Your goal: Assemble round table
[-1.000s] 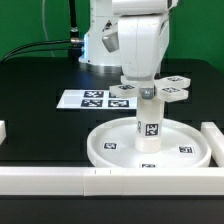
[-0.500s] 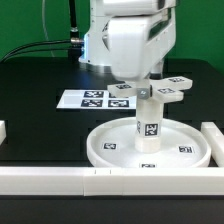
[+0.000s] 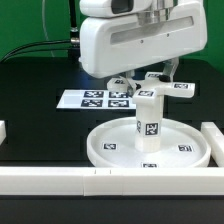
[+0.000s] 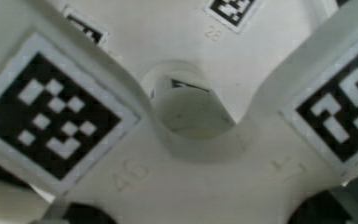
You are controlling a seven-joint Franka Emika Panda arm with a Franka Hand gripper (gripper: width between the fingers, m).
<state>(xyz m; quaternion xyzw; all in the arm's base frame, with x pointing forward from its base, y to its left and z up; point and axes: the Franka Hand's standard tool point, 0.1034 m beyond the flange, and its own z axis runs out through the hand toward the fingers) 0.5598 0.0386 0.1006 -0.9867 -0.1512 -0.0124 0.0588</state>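
Observation:
The large rimmed round disc [image 3: 108, 143] lies flat on the black table. The short thick cylinder [image 3: 148, 124] stands upright at its middle. The cross-shaped piece [image 3: 181, 88] sits on top of the cylinder, its tagged arms sticking out to the sides. My gripper [image 3: 148, 82] comes down onto the cross's centre from above, and the fingers show below the wide hand body. In the wrist view the cross [image 4: 176, 150] fills the picture, with tagged arms on both sides. The cross turns along with the hand, so the gripper is shut on it.
The marker board [image 3: 85, 99] lies on the table behind the disc. White border blocks run along the front edge [image 3: 50, 180], at the exterior view's right [image 3: 212, 136] and at its left [image 3: 3, 130]. The arm's base stands at the back.
The hand has turned about its vertical axis and now shows its broad side. The cross-shaped piece's arms have swung round with it on top of the cylinder.

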